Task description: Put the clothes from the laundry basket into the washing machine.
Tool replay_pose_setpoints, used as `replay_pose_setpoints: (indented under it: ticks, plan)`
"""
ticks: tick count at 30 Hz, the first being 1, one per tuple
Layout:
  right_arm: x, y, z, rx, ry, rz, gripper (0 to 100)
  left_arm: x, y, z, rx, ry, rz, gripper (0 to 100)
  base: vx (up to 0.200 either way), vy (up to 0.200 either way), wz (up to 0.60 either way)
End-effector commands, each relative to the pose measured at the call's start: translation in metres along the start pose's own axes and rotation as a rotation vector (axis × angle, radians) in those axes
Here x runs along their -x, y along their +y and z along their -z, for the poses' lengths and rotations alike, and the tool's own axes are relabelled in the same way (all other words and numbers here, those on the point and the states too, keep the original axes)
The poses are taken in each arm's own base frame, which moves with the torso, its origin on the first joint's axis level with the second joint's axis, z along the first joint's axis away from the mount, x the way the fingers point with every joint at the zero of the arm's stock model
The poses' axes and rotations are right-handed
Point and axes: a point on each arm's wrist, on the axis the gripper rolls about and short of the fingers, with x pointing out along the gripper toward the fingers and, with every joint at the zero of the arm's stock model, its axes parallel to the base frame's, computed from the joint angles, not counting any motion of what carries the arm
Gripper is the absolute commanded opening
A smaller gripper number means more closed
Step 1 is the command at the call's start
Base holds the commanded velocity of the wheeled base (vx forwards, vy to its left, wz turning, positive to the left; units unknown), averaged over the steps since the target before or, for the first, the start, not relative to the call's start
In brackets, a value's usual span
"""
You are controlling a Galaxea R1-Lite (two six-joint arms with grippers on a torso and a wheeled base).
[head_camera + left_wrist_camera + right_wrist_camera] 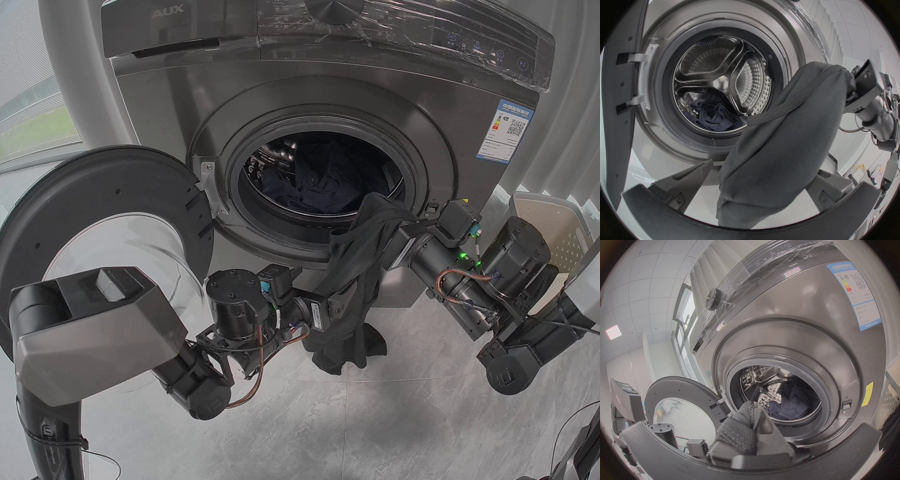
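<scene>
Dark grey garment (359, 250), slung in the air just in front of the washing machine (350, 87). Upper end level with the lower right rim of the round opening, tail hanging down, seemingly as far as the floor (387, 406). Right fingers (776, 446) closed on a bunched edge at the top of the cloth. Left fingers (693, 178) lower down and spread apart, the middle of the cloth sagging between them, not pinched.

Probably light, soft, floppy knit: no shape of its own, likely to droop, drag and catch on the rim. Best held at a gathered bunch rather than a single layer, with a second hold lower down to lift the trailing tail over the sill.

Navy clothes (319, 181) lying in the bottom of the drum. Door (106, 187) swung fully open to the left. Pale laundry basket (556, 231) on the right, beside the machine. Glossy grey tiled floor, probably slick under dragged fabric. White curtains (562, 125) behind, window (31, 119) at far left.
</scene>
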Motion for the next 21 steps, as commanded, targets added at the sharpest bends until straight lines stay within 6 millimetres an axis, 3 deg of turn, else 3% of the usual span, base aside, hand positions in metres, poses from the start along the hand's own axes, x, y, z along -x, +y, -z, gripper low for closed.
replay_pose_setpoints:
  ticks: [1, 13, 21]
  plan:
    - [-0.004, -0.004, -0.007, 0.005, -0.029, 0.014, 0, 0.020, -0.005, -0.021, -0.008, -0.016, 0.006, 100, 0.000, 0.000, 0.00]
    - [-0.001, -0.001, -0.024, 0.003, -0.077, 0.006, 0, 0.028, 0.019, -0.017, -0.038, 0.014, -0.068, 100, 0.000, 0.000, 0.00]
    - [-0.002, 0.000, -0.025, 0.002, -0.082, 0.002, 0, 0.025, 0.021, -0.011, -0.041, 0.029, -0.072, 100, 0.000, 0.000, 0.00]
